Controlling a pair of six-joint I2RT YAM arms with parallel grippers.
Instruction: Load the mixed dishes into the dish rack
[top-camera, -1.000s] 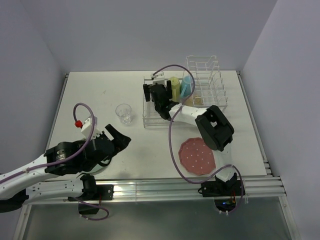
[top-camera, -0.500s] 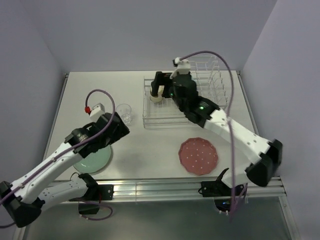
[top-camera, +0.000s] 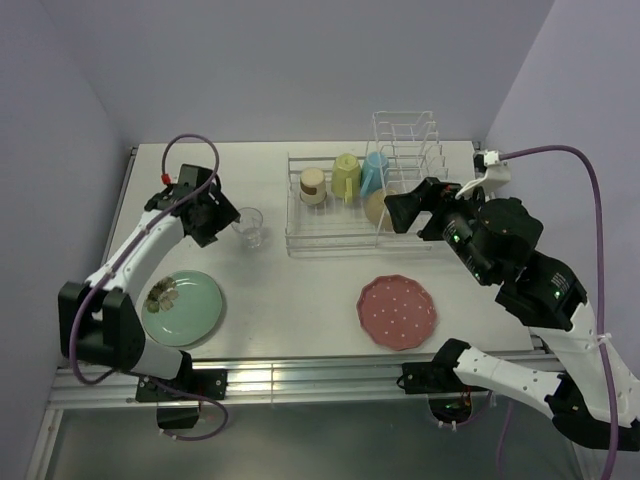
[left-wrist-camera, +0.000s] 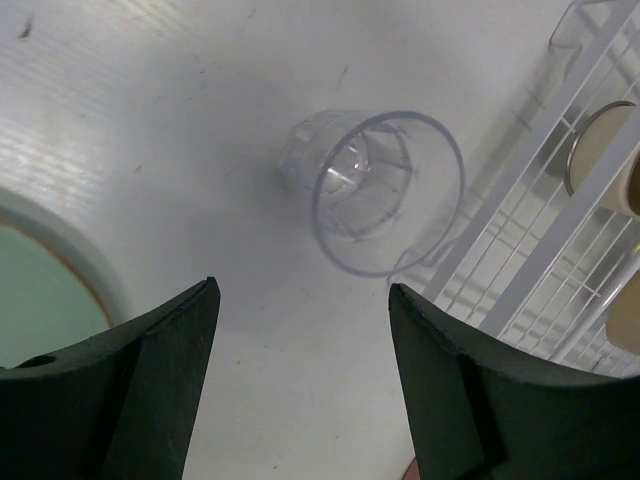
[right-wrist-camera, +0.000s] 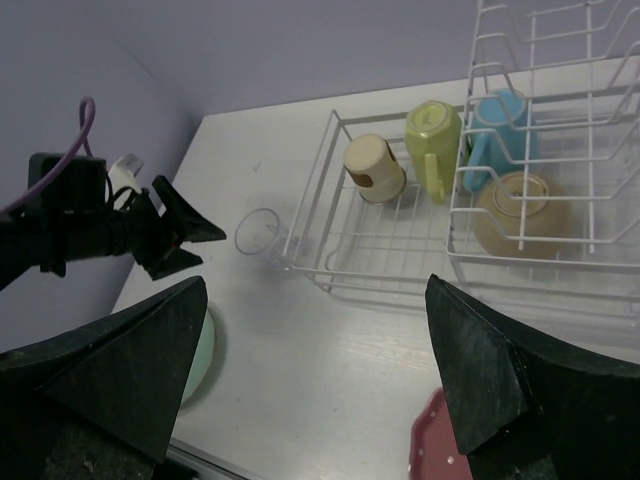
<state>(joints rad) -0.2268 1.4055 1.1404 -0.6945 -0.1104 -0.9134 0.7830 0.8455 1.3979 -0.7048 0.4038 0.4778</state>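
Both arms have swung since the earlier frame: the left arm has come off the round mint-green plate (top-camera: 190, 310) and reached down toward the small clear glass (left-wrist-camera: 370, 185), while the right arm has pulled back from the left end of the white wire dish rack (top-camera: 296, 222) to its right side.

The left gripper (left-wrist-camera: 300, 300) is spread and empty. The glass stands upright on the white table (top-camera: 300, 290), just past the fingertips and not yet between them. The right gripper (right-wrist-camera: 315, 295) hangs wide apart and holds nothing.

A small tan cup (top-camera: 313, 185), a yellow-green mug (top-camera: 346, 178), a light-blue mug (top-camera: 375, 172) and a cream bowl (top-camera: 377, 207) already sit in the rack. The pink scalloped dotted plate (top-camera: 397, 311) and the mint-green plate lie on the table, well apart.

The risk lies in the glass standing just beside the rack's left wall. A finger pushed forward on that side could catch the wire, or nudge the glass and tip it. Closing before the fingers straddle it would likely shove it away. Its smooth, tapered wall could also slip out of a loose pinch during the lift.
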